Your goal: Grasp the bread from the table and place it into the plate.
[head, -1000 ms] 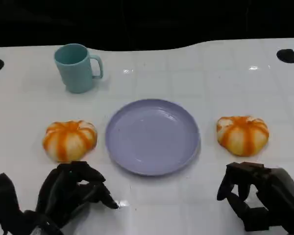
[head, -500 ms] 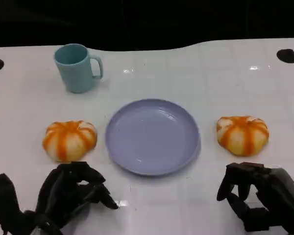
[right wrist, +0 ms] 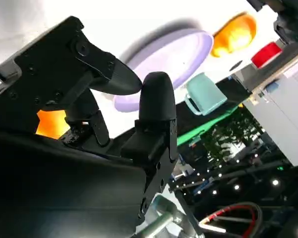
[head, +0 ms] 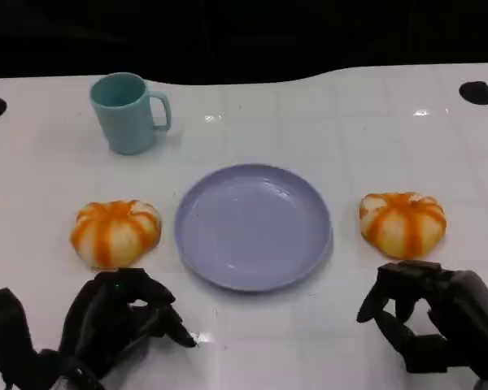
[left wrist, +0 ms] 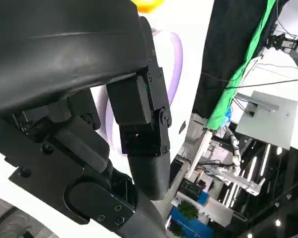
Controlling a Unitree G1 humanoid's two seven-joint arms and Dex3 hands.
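A round lavender plastic plate (head: 253,226) lies at the centre of the glossy white table (head: 350,130). Two orange-and-white striped pumpkin-shaped bread rolls rest on the table, one left of the plate (head: 115,232), one right of it (head: 403,223), both apart from its rim. Black left hand (head: 118,321) and black right hand (head: 427,321) sit near each roll, fingers curled inward, grasping nothing. A teal mug (head: 128,112) stands behind.
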